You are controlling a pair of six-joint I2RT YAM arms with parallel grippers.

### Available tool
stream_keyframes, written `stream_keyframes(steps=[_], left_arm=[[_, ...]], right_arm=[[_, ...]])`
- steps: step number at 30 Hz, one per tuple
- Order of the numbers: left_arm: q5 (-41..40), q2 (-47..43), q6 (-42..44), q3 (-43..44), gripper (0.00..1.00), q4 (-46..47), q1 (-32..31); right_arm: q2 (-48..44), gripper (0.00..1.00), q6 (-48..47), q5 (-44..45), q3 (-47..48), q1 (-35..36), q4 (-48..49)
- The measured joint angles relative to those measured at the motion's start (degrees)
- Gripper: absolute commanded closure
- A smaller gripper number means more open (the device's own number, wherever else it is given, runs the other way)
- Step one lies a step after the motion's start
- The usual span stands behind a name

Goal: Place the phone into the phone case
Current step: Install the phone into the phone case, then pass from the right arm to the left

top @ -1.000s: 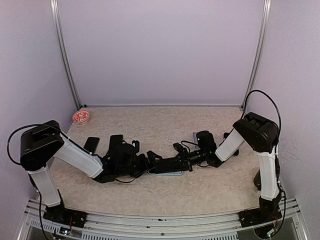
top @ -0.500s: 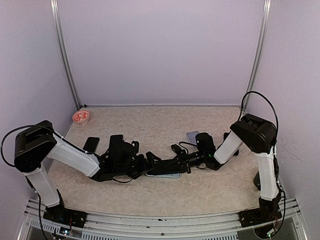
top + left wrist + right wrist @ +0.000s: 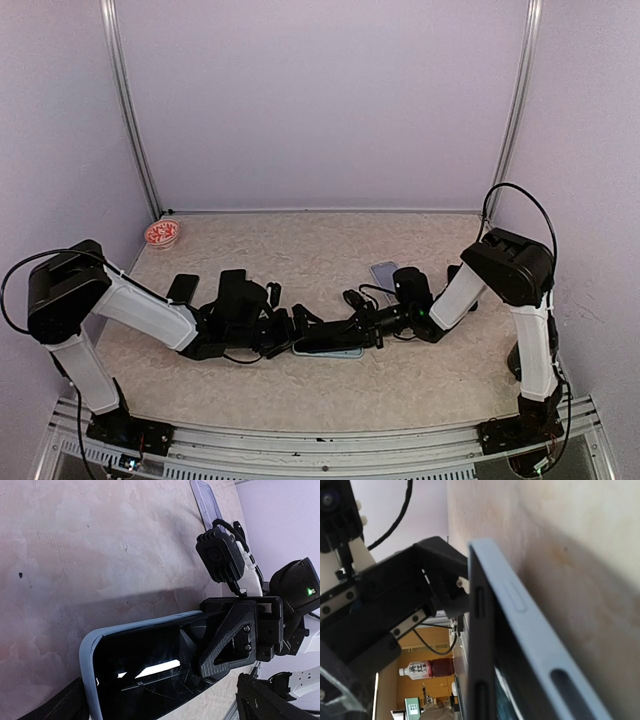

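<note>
A light blue phone case (image 3: 89, 655) is held tilted just off the table at front centre. The black glossy phone (image 3: 145, 650) sits inside its rim. My left gripper (image 3: 165, 702) is open, with one finger (image 3: 65, 705) on each side of the case end. My right gripper (image 3: 220, 650) comes in from the opposite side. Its fingers are nearly shut, pinching the edge of the case. From above, the left gripper (image 3: 283, 333) and the right gripper (image 3: 335, 333) meet over the case (image 3: 335, 351). The right wrist view shows the case edge (image 3: 530, 625) and the phone's dark side (image 3: 480, 645) up close.
A small red-and-white dish (image 3: 161, 234) stands at the back left. Two black slabs (image 3: 182, 289) (image 3: 231, 283) lie behind my left arm. A grey-lavender slab (image 3: 383, 273) lies behind my right gripper and is also in the left wrist view (image 3: 205, 497). Purple walls enclose the table.
The right gripper and the case have slid slightly left, uncovering more of the grey-lavender slab. The left arm has shifted a little left too. Neither gripper has changed state.
</note>
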Motion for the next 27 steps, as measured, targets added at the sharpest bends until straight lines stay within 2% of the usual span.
stream_keyframes(steps=[27], left_arm=[[0.6, -1.4, 1.4, 0.3, 0.02, 1.0, -0.1]], right_arm=[[-4.8, 0.92, -4.5, 0.5, -0.6, 0.5, -4.2]])
